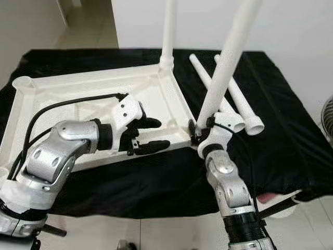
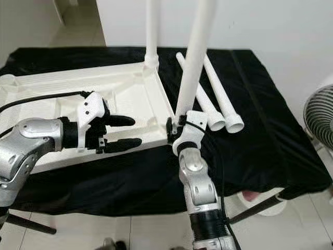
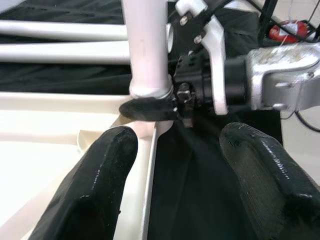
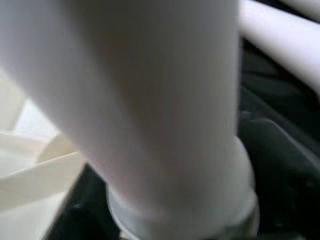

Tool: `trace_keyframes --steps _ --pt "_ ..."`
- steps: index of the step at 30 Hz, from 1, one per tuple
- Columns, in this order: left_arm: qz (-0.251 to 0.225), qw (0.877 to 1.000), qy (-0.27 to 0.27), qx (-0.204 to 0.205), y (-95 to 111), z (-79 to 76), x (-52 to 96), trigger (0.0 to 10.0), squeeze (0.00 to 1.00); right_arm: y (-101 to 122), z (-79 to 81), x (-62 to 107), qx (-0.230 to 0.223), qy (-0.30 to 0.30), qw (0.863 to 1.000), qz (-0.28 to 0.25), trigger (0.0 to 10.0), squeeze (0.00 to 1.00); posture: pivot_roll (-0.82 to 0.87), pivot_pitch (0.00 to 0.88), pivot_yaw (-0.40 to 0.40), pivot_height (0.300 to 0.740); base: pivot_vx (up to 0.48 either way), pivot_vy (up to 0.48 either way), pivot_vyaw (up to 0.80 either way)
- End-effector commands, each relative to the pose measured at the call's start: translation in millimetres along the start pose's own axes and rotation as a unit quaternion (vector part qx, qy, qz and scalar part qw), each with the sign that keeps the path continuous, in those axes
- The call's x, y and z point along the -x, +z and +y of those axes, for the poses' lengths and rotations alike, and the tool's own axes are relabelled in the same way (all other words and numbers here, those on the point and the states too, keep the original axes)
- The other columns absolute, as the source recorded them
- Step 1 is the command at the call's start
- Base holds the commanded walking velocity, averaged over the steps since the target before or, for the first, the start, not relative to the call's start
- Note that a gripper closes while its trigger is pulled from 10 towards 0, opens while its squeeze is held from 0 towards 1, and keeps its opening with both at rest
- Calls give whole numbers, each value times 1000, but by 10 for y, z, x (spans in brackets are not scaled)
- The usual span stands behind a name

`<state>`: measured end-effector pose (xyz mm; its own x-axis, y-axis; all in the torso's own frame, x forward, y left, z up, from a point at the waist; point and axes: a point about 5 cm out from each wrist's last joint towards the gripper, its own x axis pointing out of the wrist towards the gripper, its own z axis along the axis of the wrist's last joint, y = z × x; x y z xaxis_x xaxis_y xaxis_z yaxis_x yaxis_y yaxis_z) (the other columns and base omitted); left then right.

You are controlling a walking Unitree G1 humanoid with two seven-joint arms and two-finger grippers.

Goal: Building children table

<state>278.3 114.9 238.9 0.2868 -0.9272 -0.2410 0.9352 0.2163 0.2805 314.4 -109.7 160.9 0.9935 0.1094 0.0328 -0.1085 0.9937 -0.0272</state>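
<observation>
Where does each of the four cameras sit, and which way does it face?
Left eye view: on the head, looking down at the upturned white plastic tabletop on the black cloth; both silver arms show.
Right eye view: same head, same scene, shifted sideways.
Left wrist view: along the open left gripper toward the near corner socket.
Right wrist view: pressed close to the tilted white tube leg that the right gripper holds.
Shared: both wrist views show that leg; two loose white tube legs lie beyond.

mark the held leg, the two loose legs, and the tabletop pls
held leg [image 1: 225,67], left eye view, mid-shaft above the right gripper
loose legs [image 1: 244,107], left eye view, shaft of the outer one lying on the black cloth
tabletop [image 1: 93,78], left eye view, far rim of the upturned frame
</observation>
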Motion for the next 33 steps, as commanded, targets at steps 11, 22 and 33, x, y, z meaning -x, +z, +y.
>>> trace_keyframes --steps 11,22,33 --pt "1 1000 -2 -3 10 -24 2 10000 0 347 -160 30 84 198 974 -73 10000 0 -13 140 33 740 0 0 0" --pt "1 1000 -3 -4 14 -13 6 10000 0 289 -359 -31 118 326 938 -2 10000 0 -8 145 44 740 0 0 0" --pt "5 1000 -2 -4 17 -15 25 10000 0 384 -393 -249 110 406 907 15 4745 0 11 151 42 740 0 0 0"
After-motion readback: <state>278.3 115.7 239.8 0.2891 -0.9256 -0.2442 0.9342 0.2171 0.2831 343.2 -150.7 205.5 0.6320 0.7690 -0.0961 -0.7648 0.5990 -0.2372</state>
